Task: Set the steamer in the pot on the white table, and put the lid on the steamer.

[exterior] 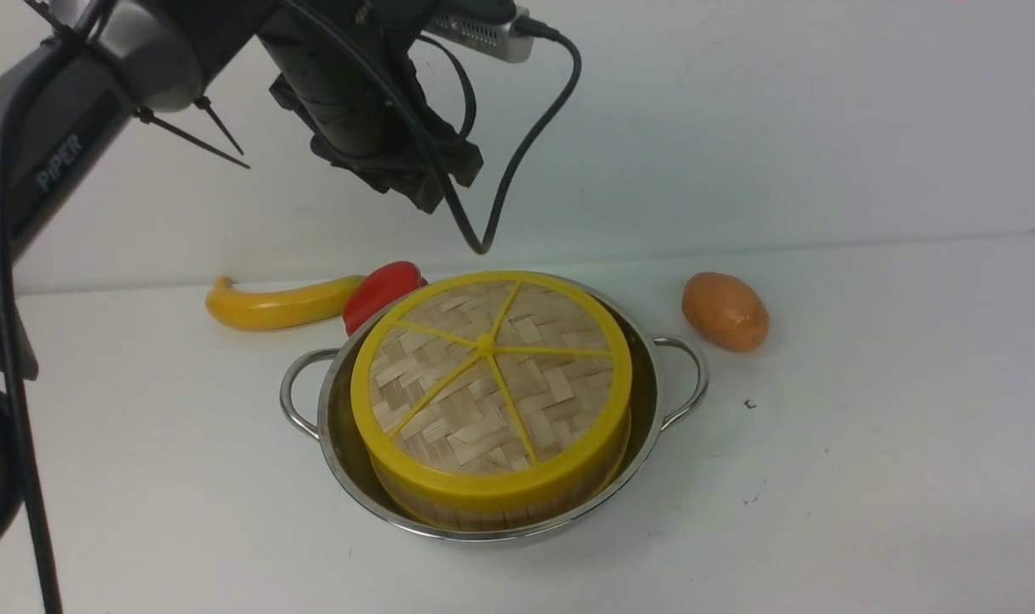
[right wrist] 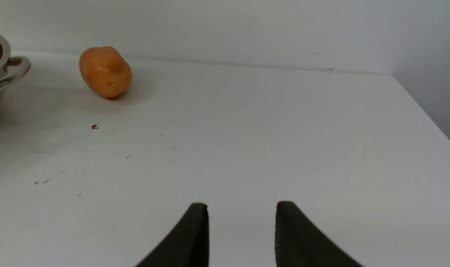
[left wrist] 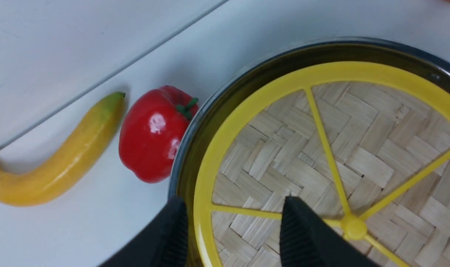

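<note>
The shiny steel pot [exterior: 650, 401] stands mid-way across the white table [exterior: 867, 477]. The steamer [exterior: 449, 510] sits inside it, only a strip of its bamboo wall showing. The woven lid [exterior: 483, 375] with yellow rim and spokes lies flat on top of the steamer. My left gripper [exterior: 428, 192] hangs well above the pot's far side. In the left wrist view the left gripper [left wrist: 234, 202] is open and empty over the lid [left wrist: 321, 148] and the pot [left wrist: 225, 92]. My right gripper [right wrist: 241, 207] is open over bare table, right of the pot [right wrist: 2, 70].
A yellow banana [exterior: 279, 305] and a red pepper [exterior: 381, 290] lie just behind the pot on the left. An orange-brown potato [exterior: 725, 311] lies behind it on the right. A white wall closes the table's far side. The table's right edge shows in the right wrist view.
</note>
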### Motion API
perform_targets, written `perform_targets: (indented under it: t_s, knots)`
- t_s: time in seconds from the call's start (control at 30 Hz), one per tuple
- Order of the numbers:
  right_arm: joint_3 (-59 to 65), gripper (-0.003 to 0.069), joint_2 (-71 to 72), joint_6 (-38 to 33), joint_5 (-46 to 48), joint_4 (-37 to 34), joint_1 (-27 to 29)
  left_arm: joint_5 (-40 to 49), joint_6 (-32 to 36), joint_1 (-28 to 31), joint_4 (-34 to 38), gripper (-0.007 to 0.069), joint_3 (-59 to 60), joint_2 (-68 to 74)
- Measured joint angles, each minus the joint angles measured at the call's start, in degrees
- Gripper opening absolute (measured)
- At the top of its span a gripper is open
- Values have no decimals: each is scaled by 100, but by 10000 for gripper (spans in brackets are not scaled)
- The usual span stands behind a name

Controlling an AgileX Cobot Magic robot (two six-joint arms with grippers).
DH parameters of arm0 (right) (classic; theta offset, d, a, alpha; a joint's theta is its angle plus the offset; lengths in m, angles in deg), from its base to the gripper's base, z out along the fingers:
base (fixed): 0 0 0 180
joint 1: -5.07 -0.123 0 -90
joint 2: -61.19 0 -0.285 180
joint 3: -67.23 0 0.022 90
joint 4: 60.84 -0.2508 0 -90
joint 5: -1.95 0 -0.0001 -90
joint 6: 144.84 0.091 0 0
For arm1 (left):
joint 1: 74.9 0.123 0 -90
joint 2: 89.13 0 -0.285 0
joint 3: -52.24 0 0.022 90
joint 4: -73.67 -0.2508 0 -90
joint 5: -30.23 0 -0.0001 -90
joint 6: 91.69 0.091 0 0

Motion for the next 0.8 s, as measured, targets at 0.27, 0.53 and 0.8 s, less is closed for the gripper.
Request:
perform_targets:
  t_s: [0.27, 0.53, 0.8]
  knots:
    - [0, 241, 0, 0, 0, 0, 0, 6, -147, 0, 322, 322, 0, 5]
    - [0, 241, 0, 0, 0, 0, 0, 6, -149, 0, 242, 322, 0, 5]
    - [0, 241, 0, 0, 0, 0, 0, 6, -466, 0, -45, 322, 116, -215]
